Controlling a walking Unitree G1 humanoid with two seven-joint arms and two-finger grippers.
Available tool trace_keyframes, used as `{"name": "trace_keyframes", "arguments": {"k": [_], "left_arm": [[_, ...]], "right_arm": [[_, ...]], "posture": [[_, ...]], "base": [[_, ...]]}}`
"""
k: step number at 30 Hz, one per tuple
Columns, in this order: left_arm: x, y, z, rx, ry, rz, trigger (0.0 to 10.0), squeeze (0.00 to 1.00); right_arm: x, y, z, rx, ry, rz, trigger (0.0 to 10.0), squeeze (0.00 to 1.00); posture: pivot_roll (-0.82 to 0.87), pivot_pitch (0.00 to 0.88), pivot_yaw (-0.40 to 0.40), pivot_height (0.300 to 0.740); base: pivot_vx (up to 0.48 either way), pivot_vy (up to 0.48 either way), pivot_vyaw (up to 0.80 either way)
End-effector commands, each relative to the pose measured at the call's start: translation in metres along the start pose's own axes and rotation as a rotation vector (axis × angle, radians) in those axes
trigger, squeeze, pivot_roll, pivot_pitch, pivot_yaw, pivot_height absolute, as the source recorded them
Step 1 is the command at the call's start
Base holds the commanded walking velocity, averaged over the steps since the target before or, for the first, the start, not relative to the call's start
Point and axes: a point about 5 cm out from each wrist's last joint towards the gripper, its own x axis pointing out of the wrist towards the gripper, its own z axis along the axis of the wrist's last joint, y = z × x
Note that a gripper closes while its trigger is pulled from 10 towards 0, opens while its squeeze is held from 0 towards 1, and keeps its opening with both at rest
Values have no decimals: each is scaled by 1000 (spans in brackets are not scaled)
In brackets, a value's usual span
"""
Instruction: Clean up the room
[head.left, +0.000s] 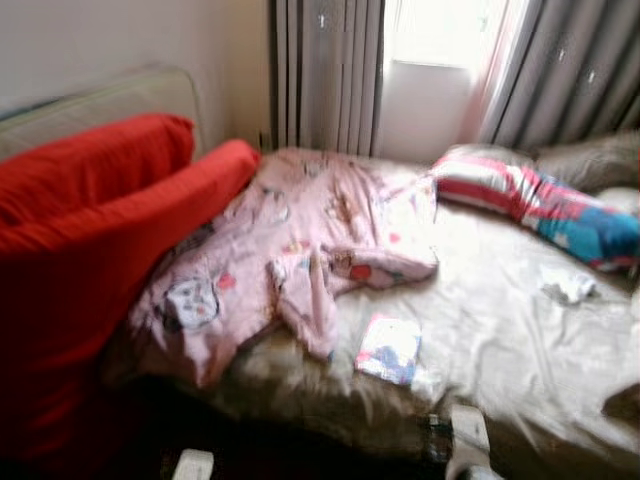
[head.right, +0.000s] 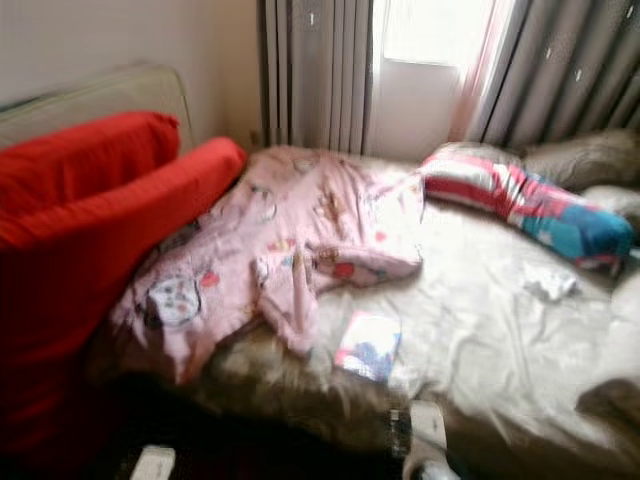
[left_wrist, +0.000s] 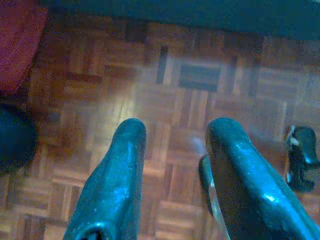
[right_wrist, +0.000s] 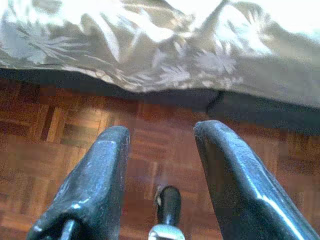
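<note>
A bed stands ahead, with curtains and a window behind it. On its left half lies a blanket, and near the front edge a booklet. A pillow lies at the far right, cushions at the left
</note>
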Motion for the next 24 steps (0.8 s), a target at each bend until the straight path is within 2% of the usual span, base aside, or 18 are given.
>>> {"name": "trace_keyframes", "arguments": {"k": [1,11,21,24], "left_arm": [[-1,-4,-7,-6,25,-10,10000,0],[0,-2,-5,-21,24,-6,10000,0],[0,-1,-4,-30,20,-4,10000,0],[0,-1,-4,-30,20,-4,10000,0]], "right_arm": [[0,-3,3,2,-6,-10,10000,0],[0,-2,4,20,-23,-5,10000,0],[0,-2,5,-25,-20,5,10000,0],[0,-2,5,-29,-23,4,10000,0]], "posture": [[65,0,-14,740],[64,0,-13,740],[64,0,-13,740],[64,0,-12,740]], "base": [[0,0,0],[0,0,0],[0,0,0],[247,0,0]]}}
